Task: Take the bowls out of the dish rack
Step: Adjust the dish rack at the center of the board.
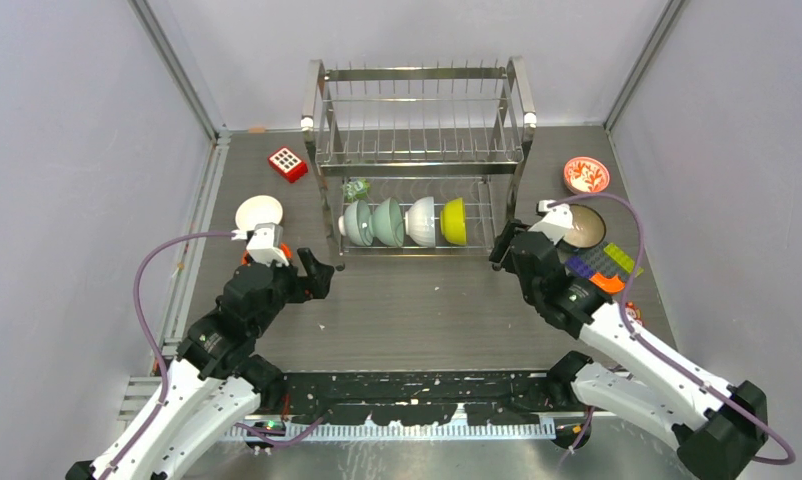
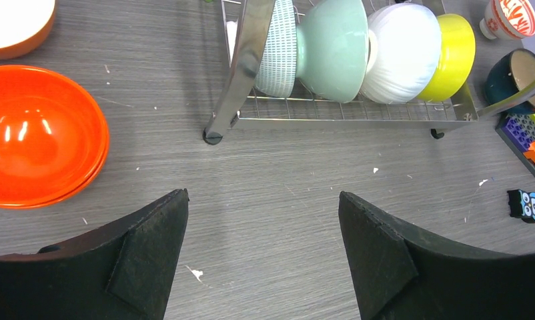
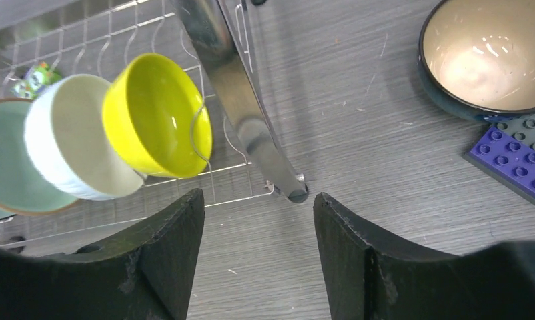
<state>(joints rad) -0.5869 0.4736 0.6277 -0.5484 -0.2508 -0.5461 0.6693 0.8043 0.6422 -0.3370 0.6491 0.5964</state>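
Room: table strip fronting dish rack edge | left gripper apart | right gripper apart, empty

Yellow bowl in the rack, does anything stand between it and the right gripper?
Yes. The dish rack's front corner post stands directly ahead of the right gripper; the yellow bowl sits just left of that post, behind a thin wire.

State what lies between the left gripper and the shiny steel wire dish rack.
Only bare grey tabletop lies between left gripper and dish rack, seen in left wrist view.
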